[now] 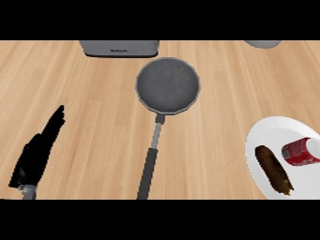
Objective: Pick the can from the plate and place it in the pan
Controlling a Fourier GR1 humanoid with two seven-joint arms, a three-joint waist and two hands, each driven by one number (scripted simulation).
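The red can [305, 151] lies tipped on my white plate [273, 129]; my left hand [41, 150] rests, fingers straight.

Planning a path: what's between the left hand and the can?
In the head view, the pan, mainly its handle, lies between the left hand and the can.

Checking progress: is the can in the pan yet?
No, the red can lies on the white plate beside a brown item, and the pan holds nothing.
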